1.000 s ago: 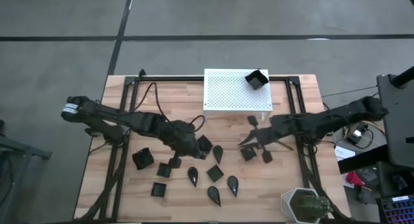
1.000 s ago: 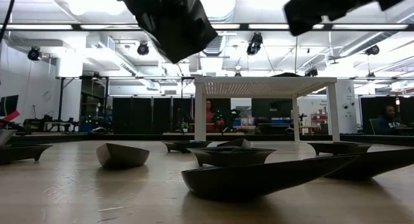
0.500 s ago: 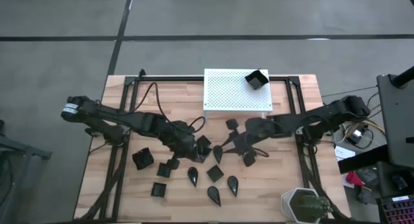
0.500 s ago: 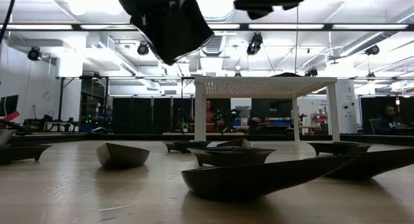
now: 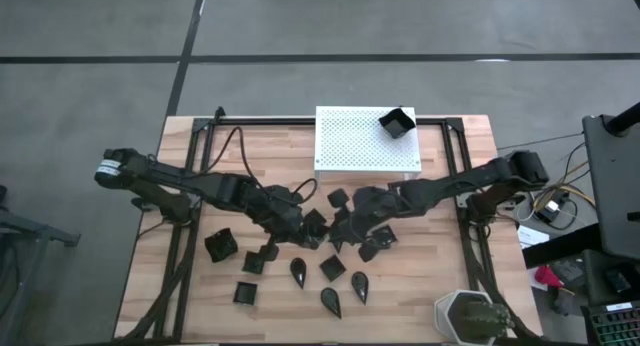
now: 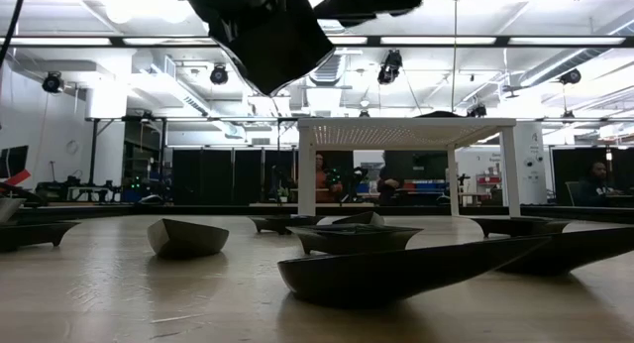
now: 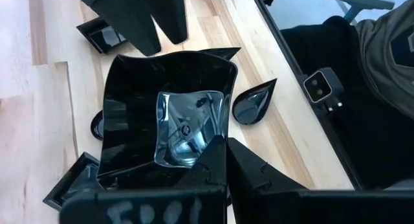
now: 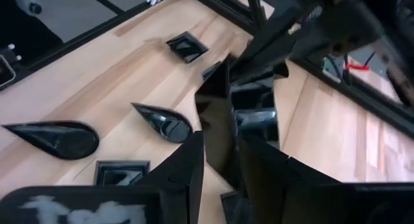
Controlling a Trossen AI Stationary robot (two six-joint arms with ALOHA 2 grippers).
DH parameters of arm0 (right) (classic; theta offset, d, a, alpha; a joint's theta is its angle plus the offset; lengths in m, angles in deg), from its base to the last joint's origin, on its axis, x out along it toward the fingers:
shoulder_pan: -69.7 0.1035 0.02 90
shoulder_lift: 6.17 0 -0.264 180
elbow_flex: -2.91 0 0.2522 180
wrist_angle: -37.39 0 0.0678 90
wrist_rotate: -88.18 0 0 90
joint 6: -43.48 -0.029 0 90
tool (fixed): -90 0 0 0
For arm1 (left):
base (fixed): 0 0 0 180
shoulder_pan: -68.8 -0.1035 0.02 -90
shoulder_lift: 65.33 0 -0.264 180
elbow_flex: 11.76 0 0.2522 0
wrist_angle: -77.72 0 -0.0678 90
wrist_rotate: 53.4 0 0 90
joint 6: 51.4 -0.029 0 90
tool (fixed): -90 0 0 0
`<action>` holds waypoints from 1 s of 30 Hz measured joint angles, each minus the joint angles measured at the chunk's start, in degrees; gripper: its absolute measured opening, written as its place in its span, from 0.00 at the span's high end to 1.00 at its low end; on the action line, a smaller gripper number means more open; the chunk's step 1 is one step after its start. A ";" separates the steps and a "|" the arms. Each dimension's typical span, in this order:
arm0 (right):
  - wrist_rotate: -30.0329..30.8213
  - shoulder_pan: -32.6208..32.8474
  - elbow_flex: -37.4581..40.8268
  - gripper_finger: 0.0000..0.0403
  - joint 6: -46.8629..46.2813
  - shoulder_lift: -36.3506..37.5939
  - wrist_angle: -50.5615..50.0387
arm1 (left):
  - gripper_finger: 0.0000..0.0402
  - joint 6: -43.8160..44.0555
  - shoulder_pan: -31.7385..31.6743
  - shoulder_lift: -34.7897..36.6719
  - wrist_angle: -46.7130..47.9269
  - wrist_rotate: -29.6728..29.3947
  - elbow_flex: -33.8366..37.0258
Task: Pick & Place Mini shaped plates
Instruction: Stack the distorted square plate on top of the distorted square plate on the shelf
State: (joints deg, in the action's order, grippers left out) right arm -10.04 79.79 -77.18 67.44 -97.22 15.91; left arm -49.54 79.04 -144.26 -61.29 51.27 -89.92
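— Where are we standing with the plates?

— We are holding one square plate (image 7: 169, 81) in the left gripper (image 7: 215, 151), which is pinching the plate's rim and keeping it lifted clear of the table (image 5: 450, 276), over the middle of it. The right gripper (image 8: 220, 143) is meeting it there, right at the same plate.

— So are we passing it across?

— We are judging it that way. The right wrist view shows the plate's wall standing edge-on in line with that gripper, but we cannot tell whether it is closed on the rim or only straddling it.

— And the rest?

— One plate (image 5: 397, 123) is sitting on the far right corner of the white stand (image 5: 350, 141). The other plates (image 5: 298, 272), square and teardrop, are lying loose on the table nearer us.

— What is the next move asking of us?

— We are thinking the right side needs a sure grip before the left lets go. Otherwise the plate is likely dropping onto those below it.
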 joint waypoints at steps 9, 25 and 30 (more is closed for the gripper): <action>-0.02 -0.12 -0.54 0.75 1.75 0.33 -0.55 | 1.00 -1.11 0.02 0.00 -0.23 -0.77 0.04; -0.98 -0.39 -0.61 0.83 1.75 -0.50 -0.50 | 1.00 -3.36 -0.04 0.00 -1.86 -2.36 0.03; -0.99 -0.39 -0.61 0.88 1.72 -0.48 -0.47 | 1.00 -3.47 -0.04 0.00 -1.87 -2.54 0.02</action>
State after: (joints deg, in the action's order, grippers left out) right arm -11.03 79.40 -77.79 69.16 -97.69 15.44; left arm -53.01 79.00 -144.26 -63.17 48.74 -89.90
